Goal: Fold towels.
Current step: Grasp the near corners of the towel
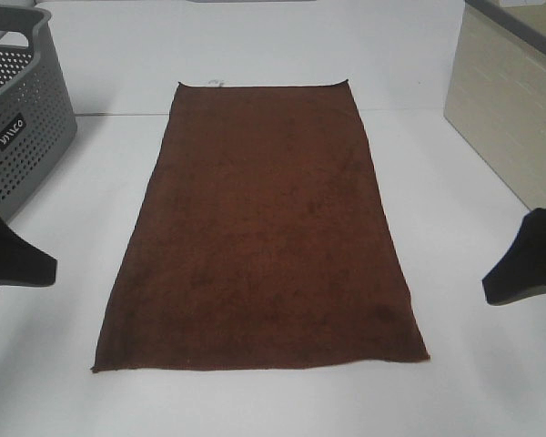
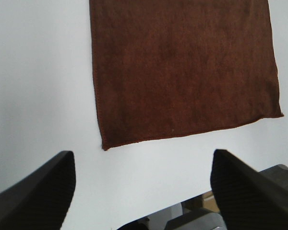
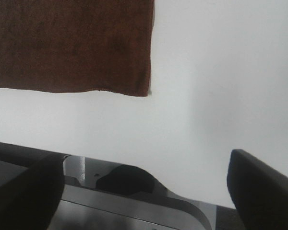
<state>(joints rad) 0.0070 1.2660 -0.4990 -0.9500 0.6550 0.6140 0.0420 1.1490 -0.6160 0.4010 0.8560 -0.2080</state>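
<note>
The dark reddish-brown towel (image 1: 264,228) lies flat and spread out on the white table, long side running away from me, with a small white tag (image 1: 216,83) at its far short edge. It also shows in the left wrist view (image 2: 182,67) and the right wrist view (image 3: 72,43). My left gripper (image 2: 141,191) is open and empty above bare table near the towel's front left corner; it shows at the left edge of the exterior view (image 1: 14,259). My right gripper (image 3: 144,191) is open and empty above bare table near the towel's front right corner, at the right of the exterior view (image 1: 528,259).
A grey perforated basket (image 1: 18,118) stands at the far left of the table. A beige block or cabinet (image 1: 510,100) stands at the far right. The white table (image 1: 455,273) has bare surface on both sides of the towel. The table's front edge (image 3: 134,167) shows in the right wrist view.
</note>
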